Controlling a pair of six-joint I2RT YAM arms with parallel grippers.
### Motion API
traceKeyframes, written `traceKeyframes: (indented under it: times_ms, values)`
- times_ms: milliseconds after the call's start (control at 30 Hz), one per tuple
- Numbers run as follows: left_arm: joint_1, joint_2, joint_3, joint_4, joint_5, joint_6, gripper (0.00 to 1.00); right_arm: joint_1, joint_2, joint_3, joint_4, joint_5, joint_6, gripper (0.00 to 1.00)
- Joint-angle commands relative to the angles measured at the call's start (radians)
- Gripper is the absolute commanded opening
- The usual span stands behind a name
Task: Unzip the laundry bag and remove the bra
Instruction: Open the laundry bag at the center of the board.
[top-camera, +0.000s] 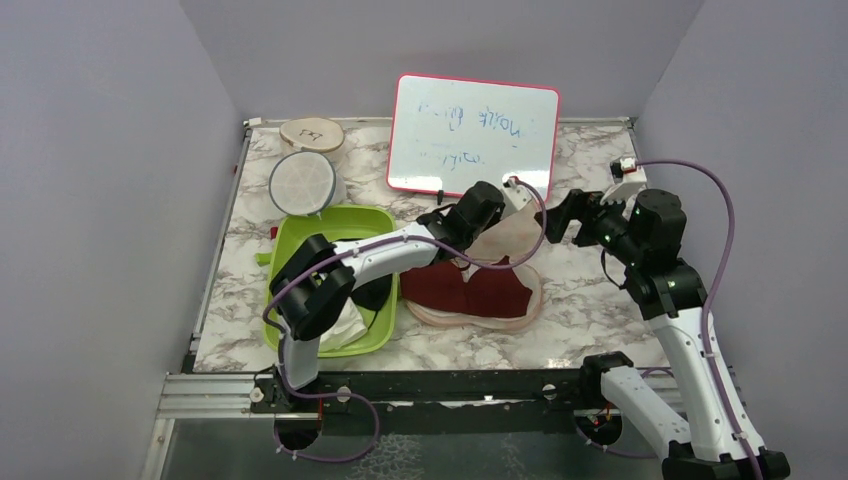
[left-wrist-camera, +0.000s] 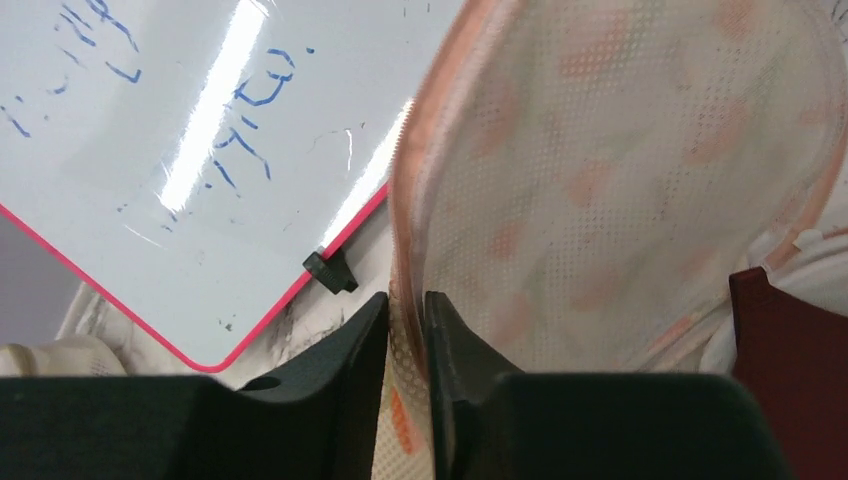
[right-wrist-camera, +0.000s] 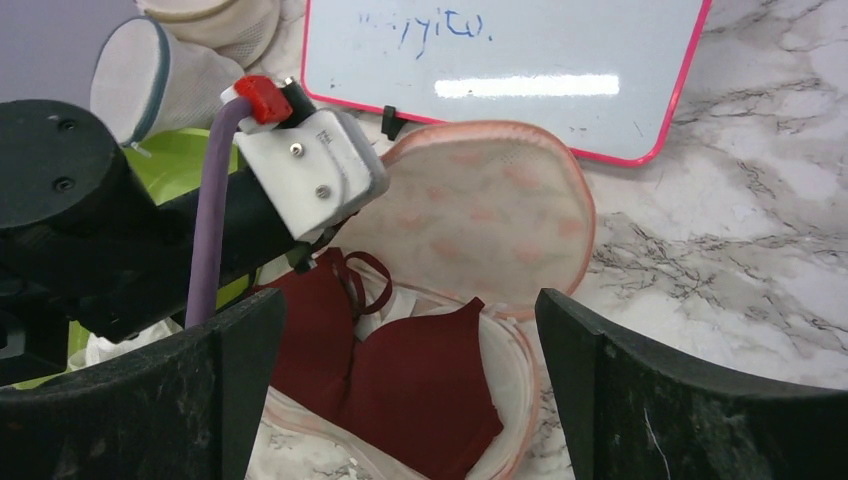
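The laundry bag (top-camera: 533, 300) lies open in the middle of the table, with its peach leaf-printed top flap (right-wrist-camera: 480, 210) lifted upright. My left gripper (left-wrist-camera: 407, 305) is shut on that flap's zip edge, and the flap's mesh (left-wrist-camera: 620, 180) fills the view beyond the fingers. In the bag's lower half the dark maroon bra (right-wrist-camera: 420, 380) lies with its cups up, also seen from above as bra (top-camera: 470, 290). My right gripper (right-wrist-camera: 410, 300) hangs open above and to the right of the bag, holding nothing, at the right of the table as right gripper (top-camera: 560, 222).
A green tub (top-camera: 300, 240) with white cloth (top-camera: 345, 320) and a black garment (top-camera: 372, 295) sits left of the bag. A pink-framed whiteboard (top-camera: 475, 130) stands behind it. A round white mesh drum-shaped bag and a beige one (top-camera: 312, 133) are at the back left.
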Motion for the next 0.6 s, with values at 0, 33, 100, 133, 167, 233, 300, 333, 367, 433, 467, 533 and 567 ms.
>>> traceKeyframes:
  times_ms: [0, 33, 100, 133, 167, 233, 300, 333, 367, 433, 467, 533, 567]
  values:
    - [0.017, 0.06, 0.121, -0.123, -0.068, -0.057, 0.25, 0.003, -0.009, -0.003, -0.033, 0.025, -0.004, 0.94]
    - [0.02, 0.05, 0.121, -0.132, -0.084, -0.061, 0.33, 0.003, -0.009, 0.0, -0.036, 0.028, -0.008, 0.94]
    - [0.022, 0.009, 0.094, -0.125, -0.113, -0.066, 0.48, 0.003, -0.007, 0.004, -0.037, 0.036, -0.011, 0.94]
    - [0.023, -0.018, 0.078, -0.125, -0.126, -0.069, 0.53, 0.003, -0.005, 0.007, -0.036, 0.039, -0.014, 0.94]
    - [0.023, -0.051, 0.059, -0.124, -0.126, -0.07, 0.58, 0.003, -0.002, 0.008, -0.033, 0.041, -0.014, 0.94]
    - [0.023, -0.124, 0.006, -0.122, -0.102, -0.068, 0.78, 0.003, 0.007, 0.007, -0.024, 0.037, -0.013, 0.93]
    - [0.022, -0.212, -0.068, -0.12, -0.046, -0.058, 0.86, 0.003, 0.02, 0.005, -0.015, 0.029, -0.015, 0.94]
    - [0.022, -0.271, -0.111, -0.119, 0.008, -0.043, 0.88, 0.003, 0.027, 0.003, -0.012, 0.025, -0.015, 0.94]
    - [0.021, -0.315, -0.154, -0.118, 0.068, -0.025, 0.9, 0.003, 0.032, -0.001, -0.005, 0.021, -0.017, 0.94]
    - [0.013, -0.404, -0.252, -0.115, 0.2, 0.016, 0.9, 0.002, 0.041, -0.01, 0.009, 0.011, -0.018, 0.94]
    - [0.004, -0.447, -0.298, -0.115, 0.257, 0.045, 0.9, 0.003, 0.045, -0.014, 0.017, 0.008, -0.018, 0.94]
    - [-0.031, -0.525, -0.401, -0.094, 0.321, 0.096, 0.88, 0.003, 0.054, -0.019, 0.027, 0.002, -0.018, 0.94]
    - [-0.071, -0.552, -0.447, -0.078, 0.314, 0.114, 0.86, 0.002, 0.057, -0.02, 0.031, -0.002, -0.018, 0.94]
